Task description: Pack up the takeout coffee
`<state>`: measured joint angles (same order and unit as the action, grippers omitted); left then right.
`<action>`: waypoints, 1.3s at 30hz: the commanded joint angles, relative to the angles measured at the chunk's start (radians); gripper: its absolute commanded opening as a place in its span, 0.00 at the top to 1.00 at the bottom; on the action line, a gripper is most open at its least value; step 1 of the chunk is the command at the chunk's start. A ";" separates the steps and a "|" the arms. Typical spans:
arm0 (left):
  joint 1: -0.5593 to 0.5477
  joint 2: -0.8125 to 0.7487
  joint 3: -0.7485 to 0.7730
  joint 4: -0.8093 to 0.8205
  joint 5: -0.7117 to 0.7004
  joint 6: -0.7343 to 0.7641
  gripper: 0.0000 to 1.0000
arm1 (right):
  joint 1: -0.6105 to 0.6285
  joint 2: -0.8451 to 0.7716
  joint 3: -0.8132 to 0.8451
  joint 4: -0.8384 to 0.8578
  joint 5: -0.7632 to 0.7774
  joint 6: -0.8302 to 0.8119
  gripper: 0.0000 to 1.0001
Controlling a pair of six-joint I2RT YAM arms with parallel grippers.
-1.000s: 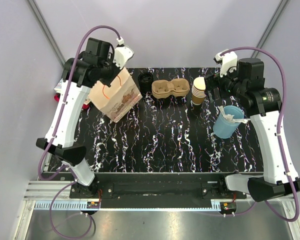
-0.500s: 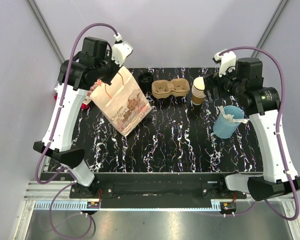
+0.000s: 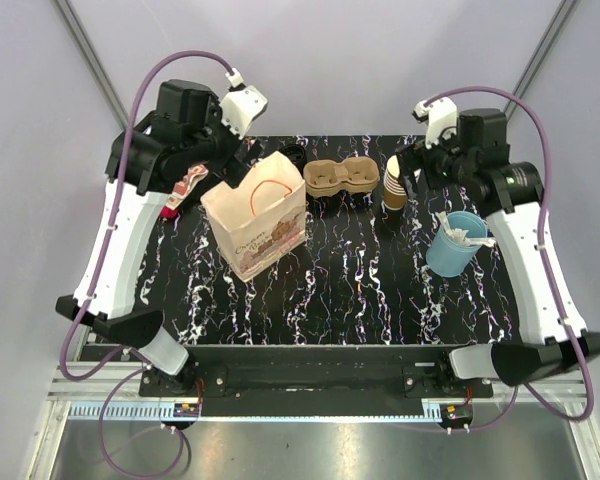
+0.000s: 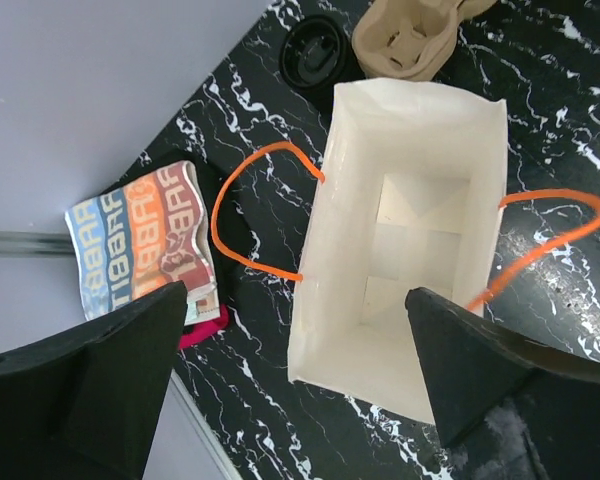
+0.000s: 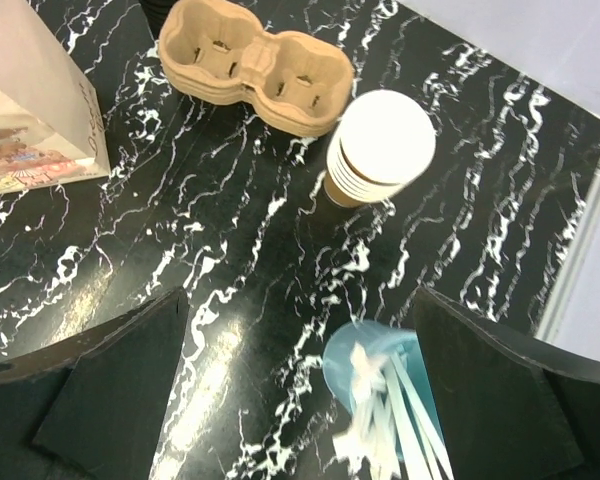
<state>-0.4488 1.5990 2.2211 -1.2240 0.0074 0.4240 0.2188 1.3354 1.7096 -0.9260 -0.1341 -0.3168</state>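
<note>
A stack of black lids stood at 1 o'clock from the paper bag point(image 3: 258, 215) | counted: one bag, one stack of cup carriers point(image 3: 342, 178), one cup stack point(image 3: 397, 180), one blue cup point(image 3: 455, 243) | left gripper point(image 4: 300, 385) spread wide over the bag, holding nothing | right gripper point(image 5: 300, 400) spread wide, empty

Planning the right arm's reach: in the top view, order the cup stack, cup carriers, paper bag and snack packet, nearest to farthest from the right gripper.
1. cup stack, just beside the right gripper, back right.
2. cup carriers, back centre.
3. paper bag, left of centre.
4. snack packet, far left edge.
</note>
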 commanded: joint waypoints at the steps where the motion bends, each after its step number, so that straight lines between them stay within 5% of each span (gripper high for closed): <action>1: -0.001 -0.092 0.051 0.076 0.023 -0.024 0.01 | 0.037 0.115 0.097 0.056 -0.007 0.028 0.00; 7: -0.001 -0.177 -0.003 0.168 -0.061 -0.076 0.01 | 0.097 0.316 0.257 0.101 0.102 0.145 0.00; 13: 0.028 -0.289 -0.216 0.305 -0.187 -0.087 0.01 | 0.142 0.558 0.453 0.112 0.129 0.262 0.03; 24: 0.289 -0.404 -0.494 0.430 -0.167 -0.162 0.01 | 0.182 1.013 0.904 0.009 0.238 0.311 0.12; 39: 0.354 -0.445 -0.641 0.478 -0.064 -0.234 0.01 | 0.182 1.202 0.895 0.072 0.258 0.364 0.24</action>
<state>-0.1047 1.1770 1.6001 -0.8036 -0.1108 0.2237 0.3992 2.5336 2.5664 -0.9081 0.0910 0.0284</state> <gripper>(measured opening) 0.987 0.767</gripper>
